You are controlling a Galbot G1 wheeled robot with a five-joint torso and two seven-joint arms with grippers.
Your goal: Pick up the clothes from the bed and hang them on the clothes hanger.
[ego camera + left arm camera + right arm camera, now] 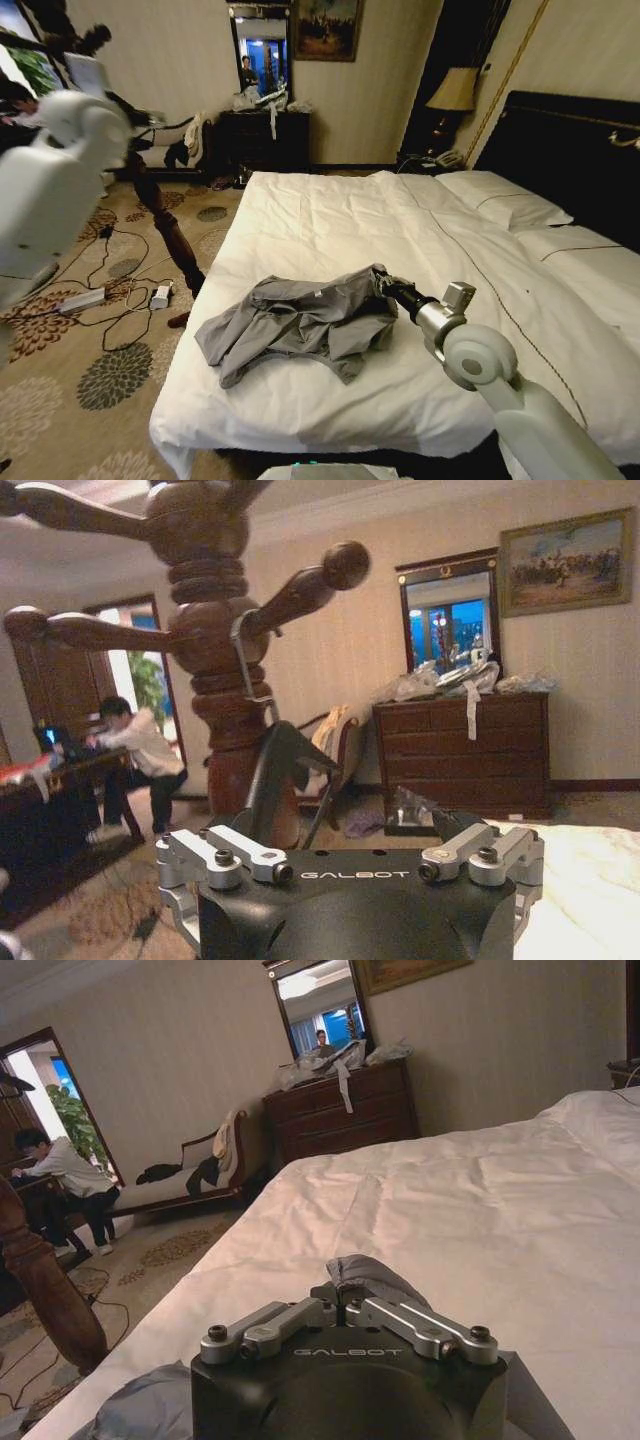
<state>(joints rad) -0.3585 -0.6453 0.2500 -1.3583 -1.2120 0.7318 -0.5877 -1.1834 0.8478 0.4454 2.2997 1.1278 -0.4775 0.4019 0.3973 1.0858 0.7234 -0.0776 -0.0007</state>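
Clothes: a plain light-grey long-sleeved shirt of thin, creased cloth [300, 325] lies crumpled on the near half of the bed, close to the edge on the robot's left side.
Bed: a very large double bed with white duvet, white pillows, thin dark piping lines and a black headboard [330, 225]; the shirt rests on top of the duvet.
Right gripper: the right gripper [379, 283] is down at the shirt's far right corner — in the right wrist view its fingers are drawn together on a raised fold of grey cloth [365, 1272].
Left gripper: the left gripper [352, 825] is held up well away from the bed, beside the tall dark turned-wood coat stand [215, 630]; its fingers stand apart around the lower bar of a thin black triangular hanger with a silver wire hook [280, 770] — whether they touch it cannot be told.
Hanger: its hook is caught on the coat stand.
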